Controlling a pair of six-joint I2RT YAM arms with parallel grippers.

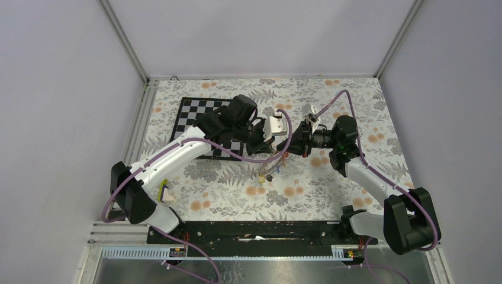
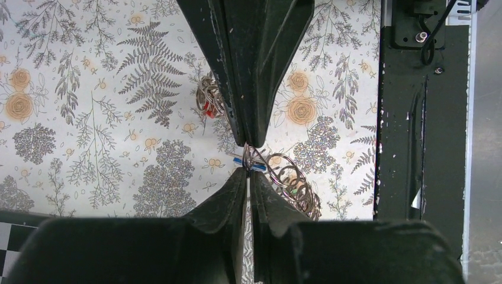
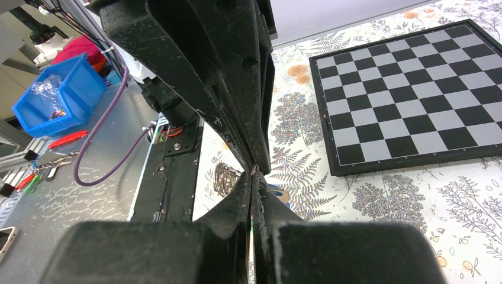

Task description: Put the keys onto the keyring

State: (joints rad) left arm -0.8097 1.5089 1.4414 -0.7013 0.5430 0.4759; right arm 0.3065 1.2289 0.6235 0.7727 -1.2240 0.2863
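Both grippers meet tip to tip above the middle of the floral table. The keyring [image 2: 285, 179], a grey coil of wire loops, hangs between them with a blue key [image 2: 244, 161] at the pinch point. My left gripper [image 2: 248, 170] is shut on the ring's wire. My right gripper [image 3: 253, 176] is shut on the same wire from the opposite side, seen as the black fingers [image 2: 248, 71] coming from above. A second bunch of loops [image 2: 211, 97] with a red key [image 2: 205, 107] hangs behind them. In the top view the keys [image 1: 269, 172] dangle below the left gripper [image 1: 270, 150] and right gripper [image 1: 291, 148].
A black-and-white chessboard [image 1: 204, 127] lies at the back left, under the left arm. The black base rail [image 1: 254, 231] runs along the near edge. Off the table, a blue bin [image 3: 53, 94] and loose tools sit on a grey bench.
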